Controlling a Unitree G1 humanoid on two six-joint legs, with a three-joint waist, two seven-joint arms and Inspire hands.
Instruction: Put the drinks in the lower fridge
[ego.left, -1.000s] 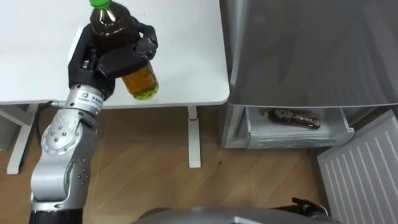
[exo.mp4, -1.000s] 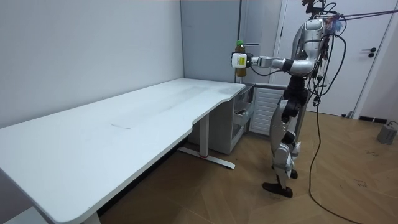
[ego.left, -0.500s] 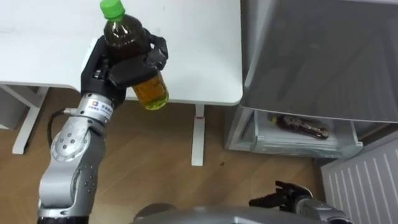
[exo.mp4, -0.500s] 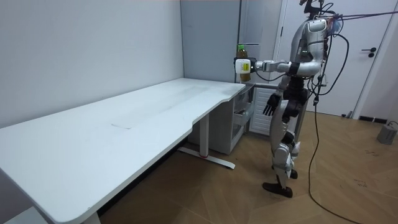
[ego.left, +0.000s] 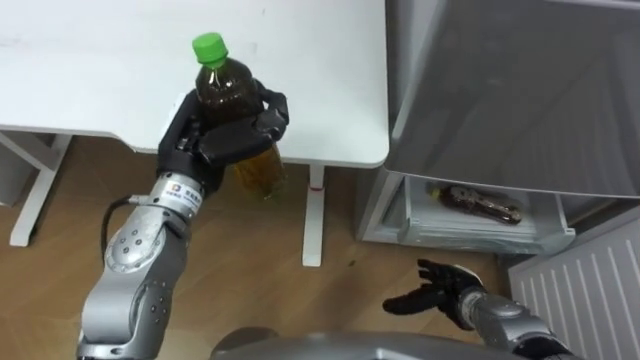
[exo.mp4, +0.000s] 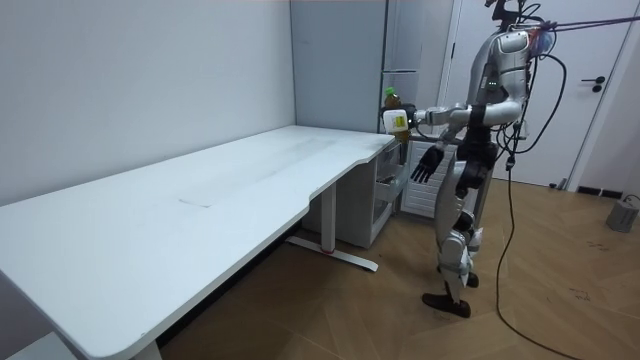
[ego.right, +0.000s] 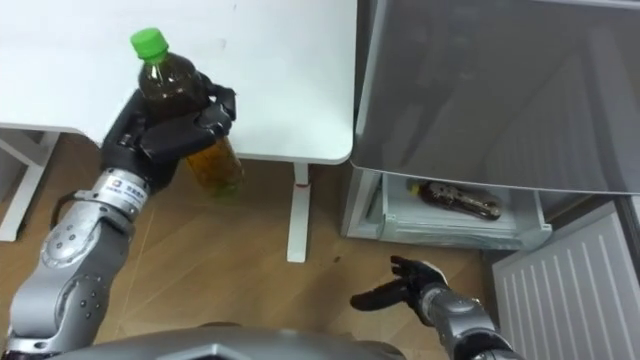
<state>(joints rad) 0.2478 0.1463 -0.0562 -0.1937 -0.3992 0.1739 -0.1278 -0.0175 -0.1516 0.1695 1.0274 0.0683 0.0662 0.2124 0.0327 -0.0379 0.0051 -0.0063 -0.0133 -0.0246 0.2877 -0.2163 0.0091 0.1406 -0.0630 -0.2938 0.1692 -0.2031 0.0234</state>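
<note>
My left hand (ego.left: 222, 138) is shut on a bottle of amber tea (ego.left: 243, 128) with a green cap, held upright over the white table's near edge; the same hand (ego.right: 165, 135) and bottle (ego.right: 185, 115) show in the right eye view. In the room view the bottle (exo.mp4: 394, 112) hangs by the fridge. My right hand (ego.left: 443, 292) is open, fingers spread, low in front of the open lower fridge drawer (ego.left: 480, 222). A dark bottle (ego.left: 478, 200) lies on its side in that drawer.
The white table (ego.left: 90, 70) fills the upper left, with its leg (ego.left: 314, 215) on the wooden floor. The grey upper fridge body (ego.left: 510, 90) rises at the right. The lower fridge's white ribbed door (ego.left: 585, 290) stands open at the lower right.
My left hand has carried the tea bottle to the right and lower, toward the fridge. My right hand has risen into view in front of the drawer.
</note>
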